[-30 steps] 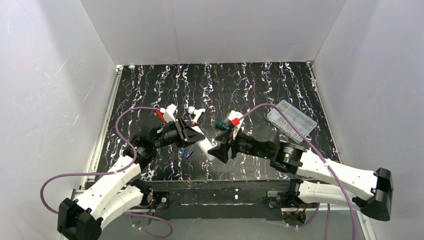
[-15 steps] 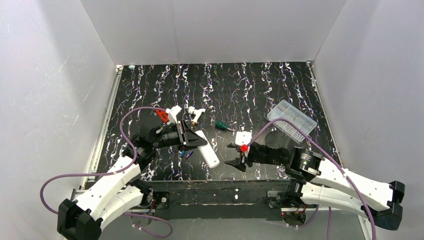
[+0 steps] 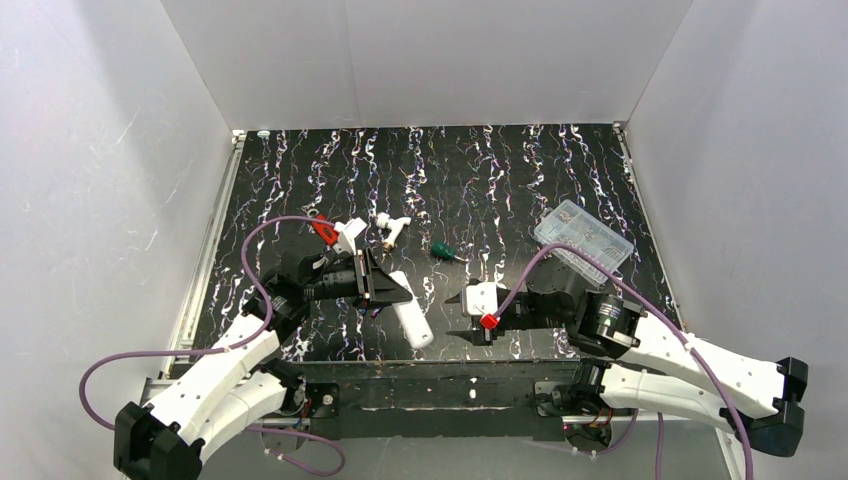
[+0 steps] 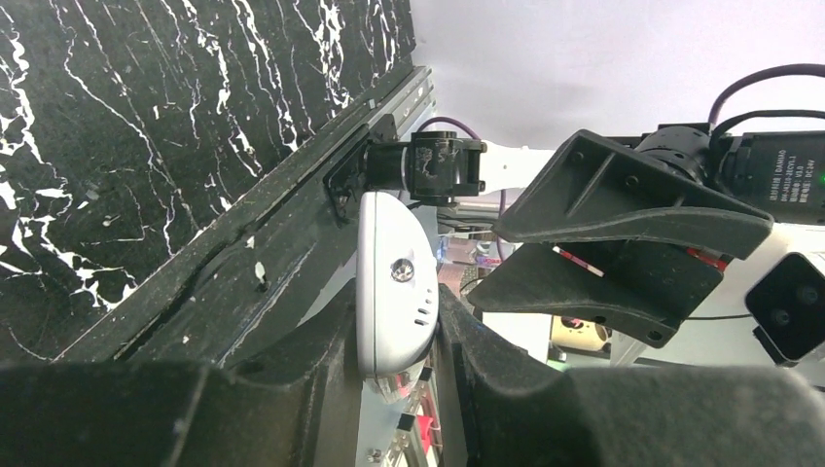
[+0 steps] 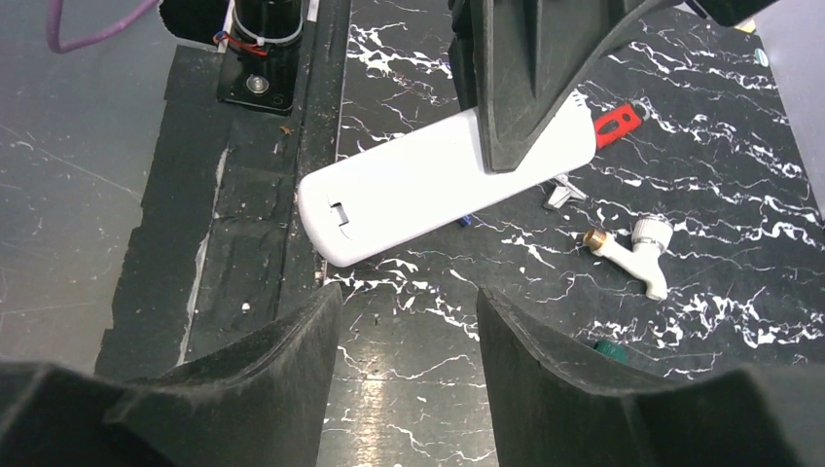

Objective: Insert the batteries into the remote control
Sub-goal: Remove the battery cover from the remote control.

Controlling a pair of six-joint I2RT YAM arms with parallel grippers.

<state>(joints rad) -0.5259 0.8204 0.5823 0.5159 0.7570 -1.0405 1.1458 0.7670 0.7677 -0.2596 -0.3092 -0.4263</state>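
Observation:
My left gripper (image 3: pixel 393 290) is shut on the white remote control (image 3: pixel 411 315) and holds it a little above the table, its free end pointing to the near edge. In the left wrist view the remote (image 4: pixel 393 282) is clamped edge-on between my fingers (image 4: pixel 486 360). In the right wrist view the remote (image 5: pixel 428 190) shows its plain back with a small latch. A blue battery tip (image 5: pixel 465 222) peeks from under the remote; the other battery is hidden. My right gripper (image 3: pixel 459 316) is open and empty, just right of the remote, and its view (image 5: pixel 409 331) shows bare table between the jaws.
A clear plastic box (image 3: pixel 583 236) lies at the right. A white pipe fitting (image 3: pixel 392 229), a green-handled screwdriver (image 3: pixel 440 250) and a red-handled tool (image 3: pixel 322 229) lie behind the grippers. The table's near edge (image 3: pixel 450 362) is close in front of the remote.
My right gripper has drawn back from the remote toward the near right and stands open. My left gripper has shifted the remote slightly toward the near edge.

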